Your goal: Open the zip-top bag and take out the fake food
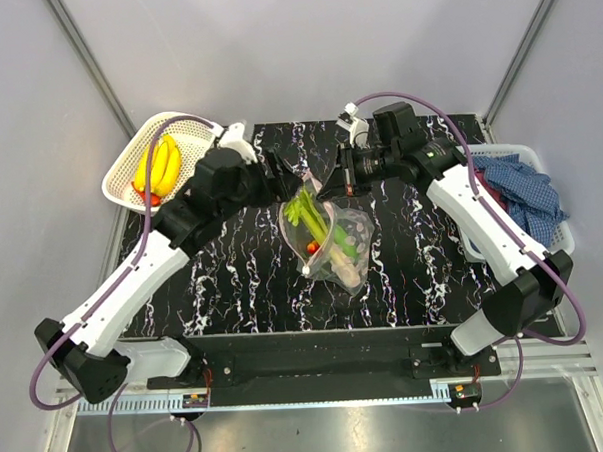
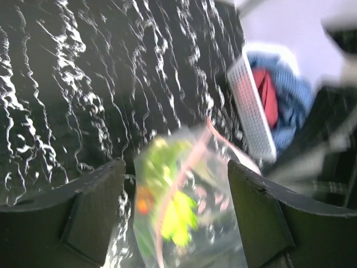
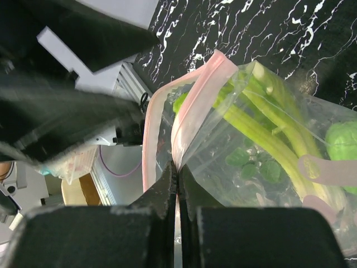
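The zip-top bag gapes open; the right gripper pinches its zip strip, while the left gripper is spread wide. At ten o'clock the bananas lie in the white basket; the celery is not yet out.

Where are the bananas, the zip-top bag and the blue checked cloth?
bananas (image 1: 159, 164), top view, middle of the yellow bunch.
zip-top bag (image 1: 354, 230), top view, clear lower half of the pouch.
blue checked cloth (image 1: 528, 188), top view, its rumpled middle.
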Robot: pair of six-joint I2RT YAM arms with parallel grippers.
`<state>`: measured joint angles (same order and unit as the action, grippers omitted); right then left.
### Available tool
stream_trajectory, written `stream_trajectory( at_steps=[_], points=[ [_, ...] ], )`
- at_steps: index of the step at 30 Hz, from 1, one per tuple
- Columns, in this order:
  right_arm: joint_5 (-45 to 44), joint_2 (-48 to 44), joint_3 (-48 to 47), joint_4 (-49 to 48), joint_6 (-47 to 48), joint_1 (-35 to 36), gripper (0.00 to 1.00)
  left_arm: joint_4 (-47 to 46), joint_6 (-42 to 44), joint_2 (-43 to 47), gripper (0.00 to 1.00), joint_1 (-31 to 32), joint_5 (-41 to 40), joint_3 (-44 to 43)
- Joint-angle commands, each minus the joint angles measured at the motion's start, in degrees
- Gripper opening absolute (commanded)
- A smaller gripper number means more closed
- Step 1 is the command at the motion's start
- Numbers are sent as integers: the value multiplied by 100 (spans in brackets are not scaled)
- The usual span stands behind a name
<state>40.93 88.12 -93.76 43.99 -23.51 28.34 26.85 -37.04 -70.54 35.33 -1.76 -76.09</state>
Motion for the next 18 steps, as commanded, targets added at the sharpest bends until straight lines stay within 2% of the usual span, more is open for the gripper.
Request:
stream_trajectory(
  at_steps=[1, 7, 11, 14, 15, 16, 18],
  points=[
    [302, -321, 6, -189, 215, -4, 0, 679, 724, -20, 79, 553, -861, -37],
    [390, -409, 182, -189, 294, -4, 0, 760, 602, -161, 79, 782, -361, 147],
    [346, -488, 270, -189, 242, -12, 0, 874, 443, -258, 71, 782, -88, 235],
    [214, -506, 279, -23, 197, -4, 7, 910, 426, -285, 38, 782, -9, 218],
    [92, -506, 261, 57, 189, -4, 15, 910, 408, -285, 19, 782, 52, 192],
    [-48, -506, 192, 318, 189, 5, 20, 910, 356, -293, 13, 782, 88, 174],
    [-609, -462, -71, 741, 206, 5, 41, 910, 250, -285, 0, 782, 123, 69]
  ],
)
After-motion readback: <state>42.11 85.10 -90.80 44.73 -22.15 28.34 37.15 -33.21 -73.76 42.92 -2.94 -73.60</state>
